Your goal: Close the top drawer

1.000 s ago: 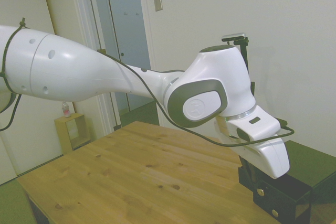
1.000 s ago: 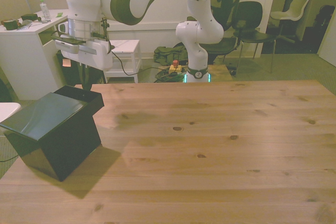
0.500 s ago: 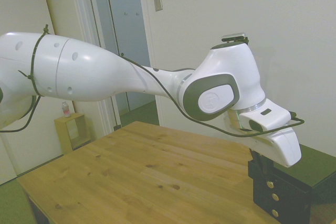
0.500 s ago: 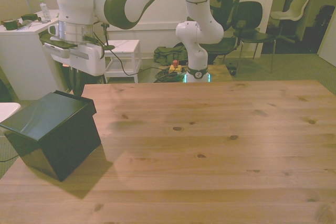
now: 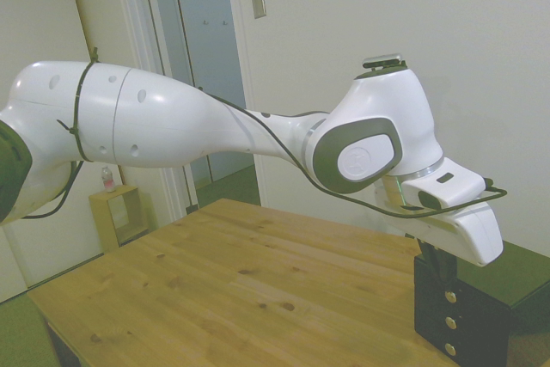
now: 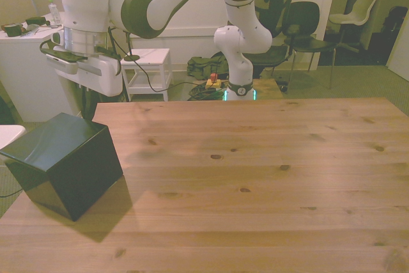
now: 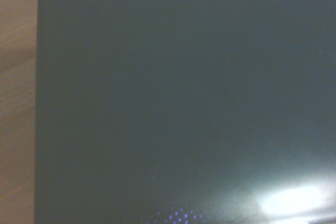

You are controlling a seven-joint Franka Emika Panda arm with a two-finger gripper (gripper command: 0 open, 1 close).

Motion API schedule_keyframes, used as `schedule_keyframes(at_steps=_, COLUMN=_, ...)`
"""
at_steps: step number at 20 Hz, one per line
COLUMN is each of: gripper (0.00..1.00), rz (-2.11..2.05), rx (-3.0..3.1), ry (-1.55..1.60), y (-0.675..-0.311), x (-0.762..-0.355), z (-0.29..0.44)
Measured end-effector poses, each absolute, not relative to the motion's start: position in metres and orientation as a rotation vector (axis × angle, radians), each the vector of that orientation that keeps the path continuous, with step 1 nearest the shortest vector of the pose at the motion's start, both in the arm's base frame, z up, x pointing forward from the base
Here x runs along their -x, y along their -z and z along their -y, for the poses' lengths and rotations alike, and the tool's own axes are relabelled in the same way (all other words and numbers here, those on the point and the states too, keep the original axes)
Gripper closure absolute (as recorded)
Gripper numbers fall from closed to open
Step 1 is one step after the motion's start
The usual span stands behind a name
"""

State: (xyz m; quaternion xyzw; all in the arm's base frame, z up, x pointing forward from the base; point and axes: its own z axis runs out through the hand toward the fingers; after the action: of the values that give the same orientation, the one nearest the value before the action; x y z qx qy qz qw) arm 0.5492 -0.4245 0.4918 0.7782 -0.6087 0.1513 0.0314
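The jaws [image 5: 434,257] are pressed together; their dark tips sit just above the cabinet's [image 5: 481,302] front top edge. The top drawer [image 5: 441,284] lies flush with the two drawers under it, three gold knobs stacked in a line. The glossy black cabinet stands at the worktop's [image 6: 255,177] nine o'clock edge in the front view.

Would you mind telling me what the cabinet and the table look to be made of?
The cabinet looks like black lacquered wood or board, possibly plastic: its smooth top shows soft glare. The knobs, such as that of the top drawer, look like polished brass-coloured metal. The table looks like solid pine with a matte finish, showing knots and plank grain.
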Motion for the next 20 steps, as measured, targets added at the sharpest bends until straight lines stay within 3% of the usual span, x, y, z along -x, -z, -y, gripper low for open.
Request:
schedule_keyframes(at_steps=15, gripper=1.00, rz=1.830, rx=-2.487, ry=-0.411, y=-0.483, x=-0.566, z=0.387)
schedule_keyframes(at_steps=20, gripper=1.00, rz=1.828, rx=-2.545, ry=-0.415, y=-0.503, x=-0.549, z=0.351)
